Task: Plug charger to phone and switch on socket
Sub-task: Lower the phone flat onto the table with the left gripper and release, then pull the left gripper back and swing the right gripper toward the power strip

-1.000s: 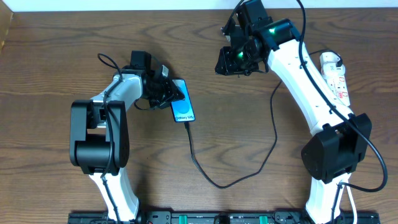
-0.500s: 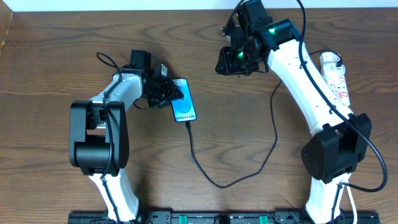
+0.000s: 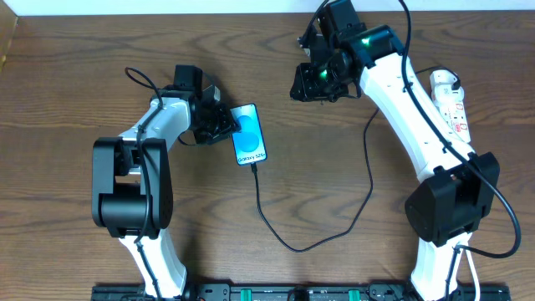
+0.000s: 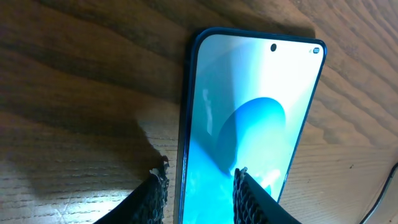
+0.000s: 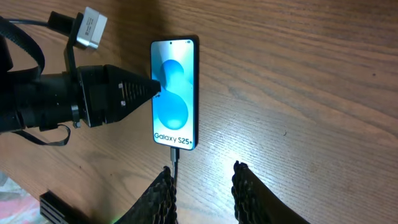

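Note:
The phone (image 3: pixel 250 135) lies flat on the wooden table with its blue screen lit, also seen in the left wrist view (image 4: pixel 249 106) and the right wrist view (image 5: pixel 174 93). The charger (image 3: pixel 288 245) runs as a thin black cable from the phone's lower end, where its plug tip (image 5: pixel 174 155) sits in the port. My left gripper (image 3: pixel 227 125) is low at the phone's left long edge, open, one finger (image 4: pixel 249 199) over the screen and the other over the wood. My right gripper (image 3: pixel 311 84) hangs open and empty above the table. The socket (image 3: pixel 451 104) lies at the far right.
The charger cable loops across the middle of the table (image 3: pixel 368 180) and passes under my right arm. A white plug (image 3: pixel 443 81) sits at the socket's far end. The table's back edge meets a white wall.
The phone has shifted slightly to the right. My left jaws have widened a little and that arm has drawn back slightly left. The right arm has not moved.

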Controlling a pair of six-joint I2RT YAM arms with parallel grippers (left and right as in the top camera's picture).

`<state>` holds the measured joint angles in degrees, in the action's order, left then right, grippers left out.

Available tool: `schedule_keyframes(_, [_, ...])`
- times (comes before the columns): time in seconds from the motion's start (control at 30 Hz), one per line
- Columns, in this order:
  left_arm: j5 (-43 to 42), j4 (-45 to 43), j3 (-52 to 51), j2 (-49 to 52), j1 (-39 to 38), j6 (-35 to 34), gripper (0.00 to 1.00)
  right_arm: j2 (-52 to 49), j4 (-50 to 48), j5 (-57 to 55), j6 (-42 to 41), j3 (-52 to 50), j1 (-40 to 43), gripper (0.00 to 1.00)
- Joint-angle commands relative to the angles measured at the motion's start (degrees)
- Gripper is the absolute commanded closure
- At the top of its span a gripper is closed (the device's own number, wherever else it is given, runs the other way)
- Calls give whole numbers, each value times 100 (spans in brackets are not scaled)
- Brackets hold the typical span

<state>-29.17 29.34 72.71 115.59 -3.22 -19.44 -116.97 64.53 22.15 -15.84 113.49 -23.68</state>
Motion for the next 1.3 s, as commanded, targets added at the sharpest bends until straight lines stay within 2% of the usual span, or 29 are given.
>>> schedule_keyframes(0.0, [693, 61, -50, 122, 13, 37, 63, 157, 24, -85, 94, 87, 0, 70])
schedule_keyframes(0.27, [1191, 63, -44, 107, 33, 37, 63, 157, 68, -85, 138, 87, 2, 70])
schedule_keyframes(0.5, [1196, 221, 179, -249, 223, 42, 63, 157, 90, -125, 236, 87, 2, 70])
schedule_keyframes(0.97, [1191, 608, 216, -2588, 413, 79, 62, 170, 166, -127, 481, 87, 205, 71])
schedule_keyframes(1.0, [1191, 632, 216, -2780, 413, 79, 58, 184, 188, -125, 481, 87, 254, 72])
schedule_keyframes(1.27, [1191, 664, 216, -3611, 413, 76, 56, 468, 282, -125, 632, 87, 658, 73])
